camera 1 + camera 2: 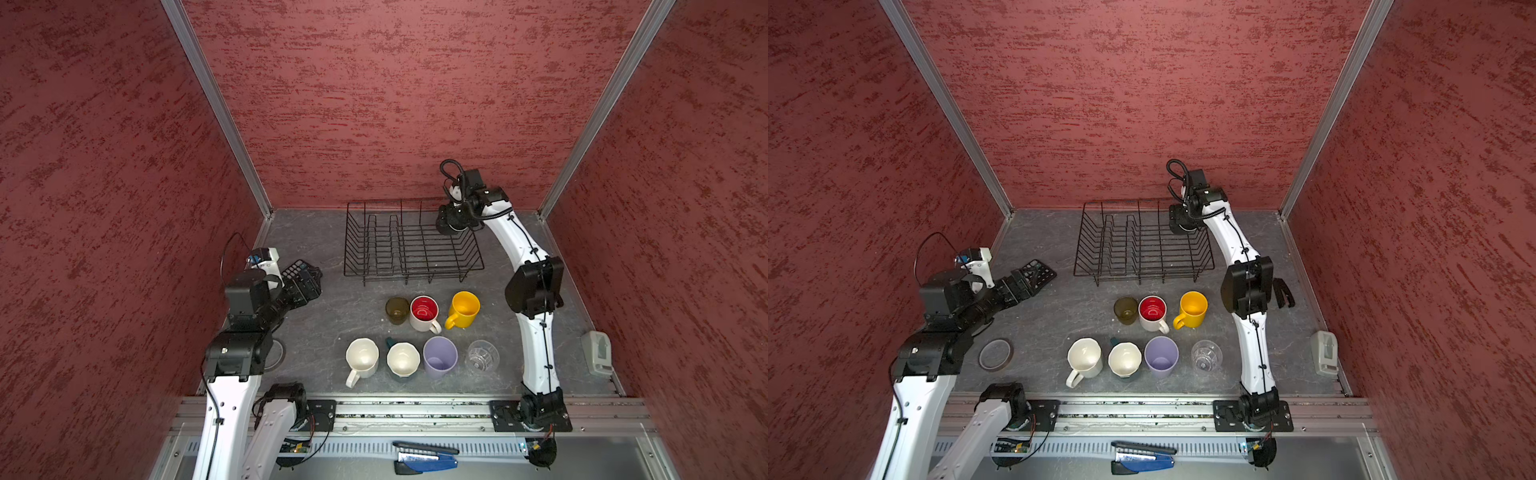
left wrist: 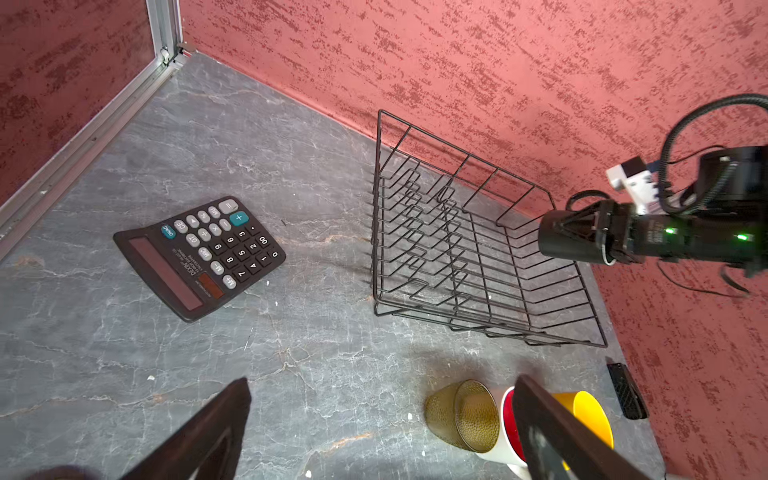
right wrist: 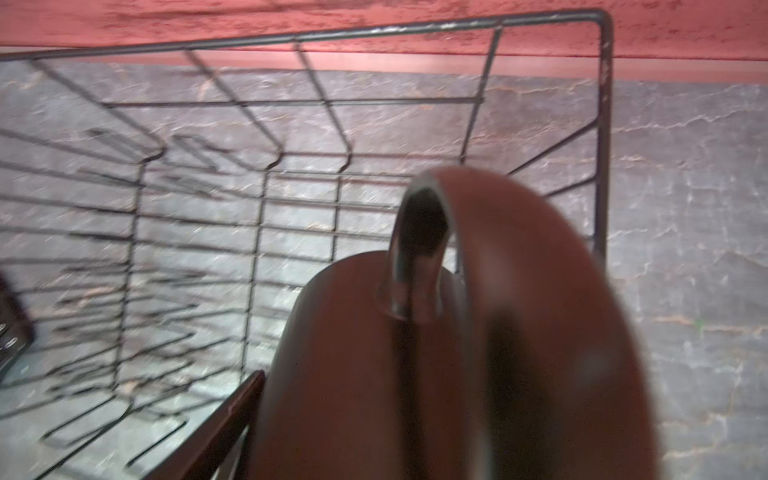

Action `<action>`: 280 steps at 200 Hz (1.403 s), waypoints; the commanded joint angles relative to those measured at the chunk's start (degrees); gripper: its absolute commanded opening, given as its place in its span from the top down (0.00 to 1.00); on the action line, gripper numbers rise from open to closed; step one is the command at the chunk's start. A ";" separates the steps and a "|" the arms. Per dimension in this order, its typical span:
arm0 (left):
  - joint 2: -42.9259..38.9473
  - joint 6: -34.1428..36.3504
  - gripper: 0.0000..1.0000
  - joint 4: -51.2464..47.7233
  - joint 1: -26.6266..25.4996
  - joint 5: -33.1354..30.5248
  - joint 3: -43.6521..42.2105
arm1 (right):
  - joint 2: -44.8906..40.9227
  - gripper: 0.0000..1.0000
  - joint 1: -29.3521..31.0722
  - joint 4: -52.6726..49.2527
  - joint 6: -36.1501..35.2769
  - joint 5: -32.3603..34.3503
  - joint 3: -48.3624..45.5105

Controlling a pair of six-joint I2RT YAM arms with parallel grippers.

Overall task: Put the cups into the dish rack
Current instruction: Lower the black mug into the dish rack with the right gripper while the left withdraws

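"Your right end effector (image 1: 451,222)?"
"I am gripping the dark brown ceramic mug (image 2: 561,241) over the far right corner of the black wire dish rack (image 1: 415,249); my left end effector (image 2: 380,390) is gaping open."

**What the tabletop (image 1: 324,332) carries**

The dish rack (image 1: 411,245) stands at the back, a calculator (image 2: 199,257) left of it, a tape roll (image 1: 995,354) nearer. Before the rack: olive tumbler (image 1: 397,309), red-lined mug (image 1: 424,312), yellow mug (image 1: 464,309); in the nearest row white mug (image 1: 361,358), teal mug (image 1: 402,359), lavender tumbler (image 1: 439,357), clear glass (image 1: 482,356).
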 commanded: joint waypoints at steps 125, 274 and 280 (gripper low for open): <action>-3.70 -3.65 0.01 -4.37 0.59 0.90 -1.23 | 10.78 0.91 -1.17 4.46 -2.93 7.30 8.82; -3.63 -5.46 0.00 -3.70 0.53 1.36 -1.94 | 12.66 0.23 -0.50 3.48 -4.93 5.98 11.22; -3.69 -5.54 0.00 -3.70 0.60 1.46 -1.97 | 12.37 0.20 -0.51 3.65 -4.90 6.03 11.18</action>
